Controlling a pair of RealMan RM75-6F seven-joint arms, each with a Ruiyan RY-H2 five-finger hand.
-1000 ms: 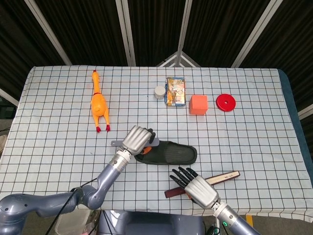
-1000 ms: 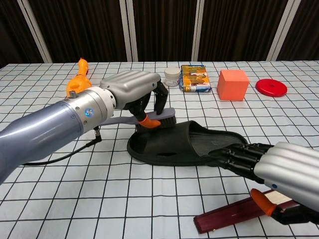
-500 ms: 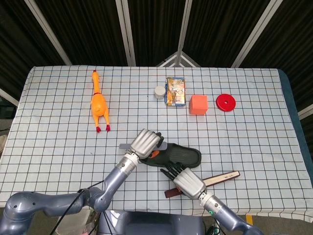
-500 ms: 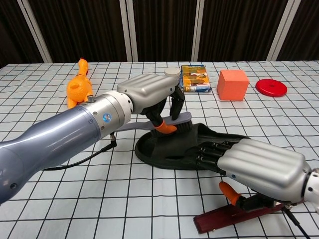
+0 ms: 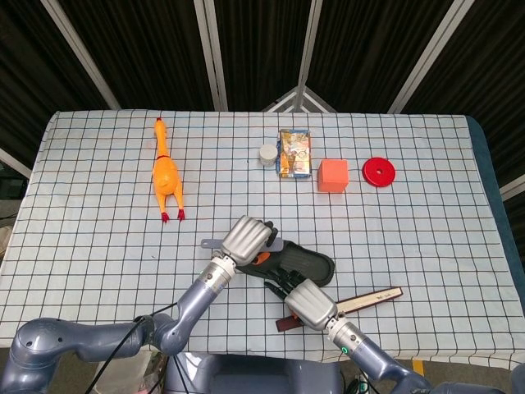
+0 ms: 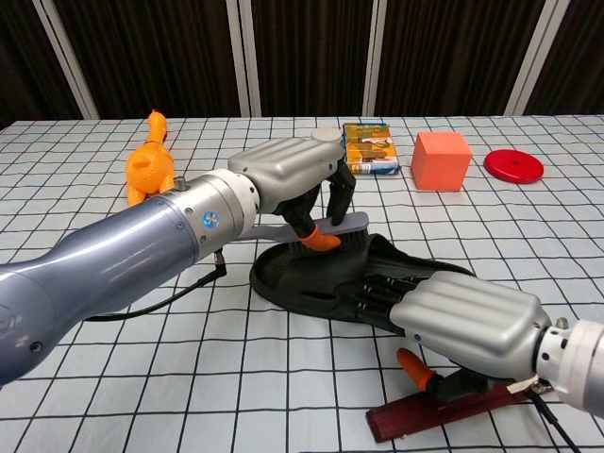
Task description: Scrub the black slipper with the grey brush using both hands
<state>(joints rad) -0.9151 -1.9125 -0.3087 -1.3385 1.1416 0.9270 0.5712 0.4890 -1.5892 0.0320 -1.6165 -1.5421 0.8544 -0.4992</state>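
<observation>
Two robot hands at work over one black slipper near the front middle of a checked tablecloth. Nearest the camera, a dark red flat stick lying on the cloth, partly under the right hand. Just beyond, right hand laid palm down on the slipper's near side, dark fingers stretched out flat on its ribbed footbed, gripping nothing. Slipper lying sole down, lengthwise across the table, matte black with a wide strap, much of its right end hidden behind that hand. Over its far side, left hand curled tight around the grey brush, orange thumb tip under the handle, bristles down at the slipper's strap; exact contact hard to tell. Handle end sticking out to the left in the head view. Farther back, a rubber chicken well to the left. Along the far row, a small white jar, a printed box, an orange cube and a red disc, all well apart from the slipper.
</observation>
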